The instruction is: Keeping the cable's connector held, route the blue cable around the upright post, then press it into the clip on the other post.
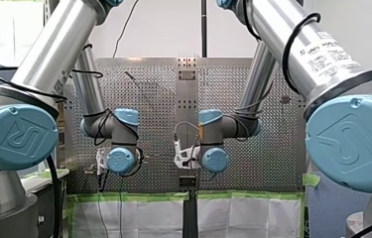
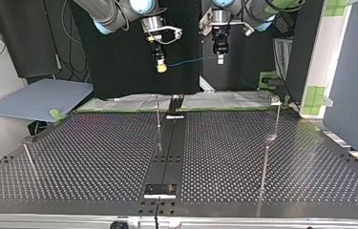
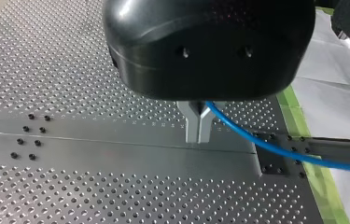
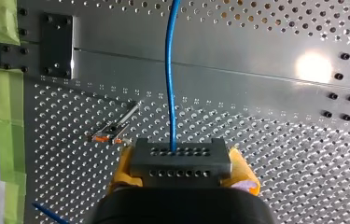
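My right gripper (image 2: 161, 67), with yellow pads, is shut on a dark connector block (image 4: 180, 162). The blue cable (image 4: 170, 84) leaves the block and runs ahead over the perforated table. It spans the air (image 2: 188, 60) to my left gripper (image 2: 220, 58). The left gripper's metal fingers (image 3: 192, 128) are shut on the cable (image 3: 275, 149), which trails off to one side. Both grippers hang high above the table's far edge. A thin upright post (image 2: 158, 112) stands below them near the middle, and a post with a clip (image 2: 276, 102) stands at the top view's right.
Two more thin posts stand on the table, one at the top view's left (image 2: 28, 158) and one at its right front (image 2: 264, 164). A dark centre rail (image 2: 169, 143) runs across the table. Green tape (image 4: 9, 116) edges the board.
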